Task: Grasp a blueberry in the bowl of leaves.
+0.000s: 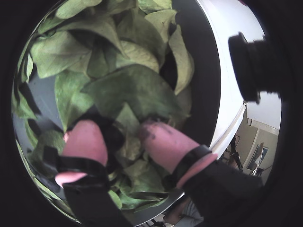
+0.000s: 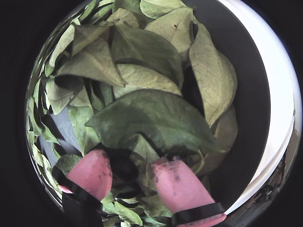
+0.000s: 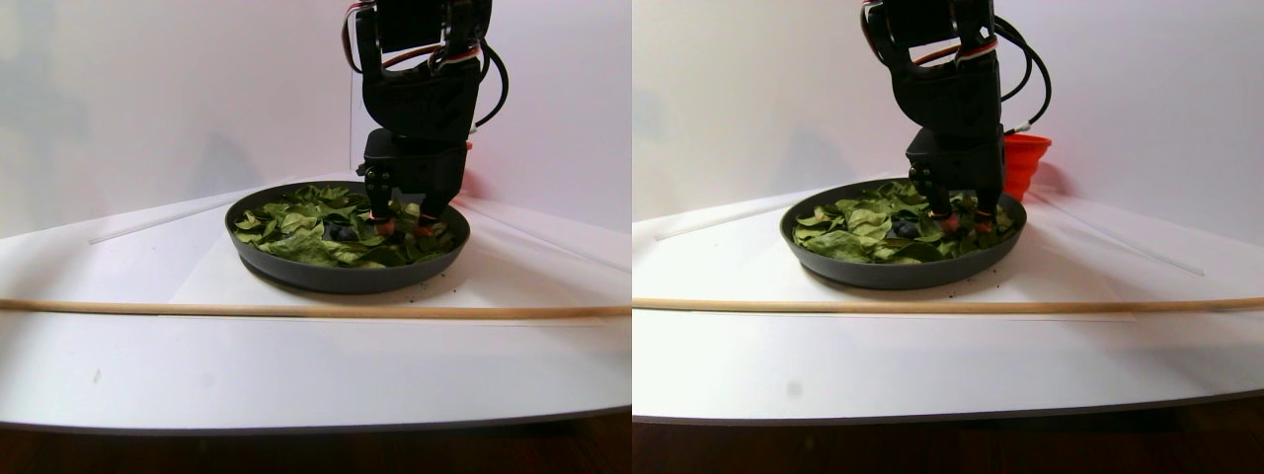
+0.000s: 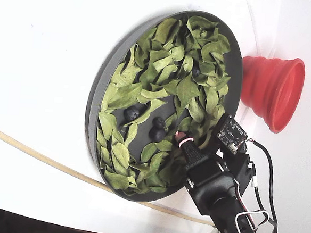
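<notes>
**Desk:** What are the fingers doing?

**Photographer:** The two pink fingertips (image 2: 177, 187) of the gripper (image 2: 132, 175) are standing apart, parted by roughly one fingertip's width, and are pressing down among the leaves (image 2: 156, 118). In both wrist views the tips are touching leaves only; a dark shape is sitting in the gap between them, but I cannot tell whether it is a berry or bare dish. They are not clamping anything that I can make out.

**Desk:** And the blueberries?

**Photographer:** In the fixed view three dark blueberries (image 4: 131, 113) are lying together on a bare patch near the middle of the bowl (image 4: 102, 81), just beside the gripper (image 4: 179, 138) but apart from it. The stereo pair is showing the gripper (image 3: 403, 225) dipping into the bowl's right half.

**Desk:** Where is the bowl sitting?

**Photographer:** It is resting toward the far edge of the white desk (image 3: 296, 365). A red cup (image 4: 272, 90) is standing just beside it, further toward the back edge, and a thin wooden rod (image 3: 197, 309) is lying across the desk between the bowl and the near edge.
</notes>
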{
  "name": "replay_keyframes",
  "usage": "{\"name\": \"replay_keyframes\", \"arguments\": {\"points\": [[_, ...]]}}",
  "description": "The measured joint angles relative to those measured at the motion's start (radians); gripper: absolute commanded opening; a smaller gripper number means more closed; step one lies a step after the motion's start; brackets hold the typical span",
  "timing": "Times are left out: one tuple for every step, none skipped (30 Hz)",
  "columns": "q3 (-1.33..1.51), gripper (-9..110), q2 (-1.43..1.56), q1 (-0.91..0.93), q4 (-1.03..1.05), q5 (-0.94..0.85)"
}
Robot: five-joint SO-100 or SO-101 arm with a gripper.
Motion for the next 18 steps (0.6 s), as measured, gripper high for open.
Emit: {"name": "replay_keyframes", "arguments": {"points": [[0.000, 17, 0.000, -0.002, 0.000, 0.005], [0.000, 16, 0.000, -0.005, 0.000, 0.008], [0.000, 16, 0.000, -0.009, 0.000, 0.012], [0.002, 16, 0.000, -0.011, 0.000, 0.015], [0.006, 16, 0.000, -0.014, 0.000, 0.021], [0.012, 15, 0.002, -0.017, 0.000, 0.026], [0.017, 15, 0.002, -0.018, 0.000, 0.026], [0.021, 14, 0.002, -0.018, -0.005, 0.026], [0.025, 14, 0.002, -0.020, -0.009, 0.026], [0.028, 13, 0.002, -0.021, -0.009, 0.026], [0.029, 13, 0.002, -0.025, -0.009, 0.026], [0.029, 12, 0.002, -0.025, -0.009, 0.026], [0.029, 12, 0.002, -0.028, -0.009, 0.026], [0.034, 11, 0.002, -0.028, -0.009, 0.026], [0.035, 11, 0.002, -0.029, -0.009, 0.026], [0.035, 11, 0.002, -0.029, -0.009, 0.026], [0.035, 11, 0.002, -0.029, -0.009, 0.026], [0.035, 11, 0.002, -0.031, -0.009, 0.026]]}}
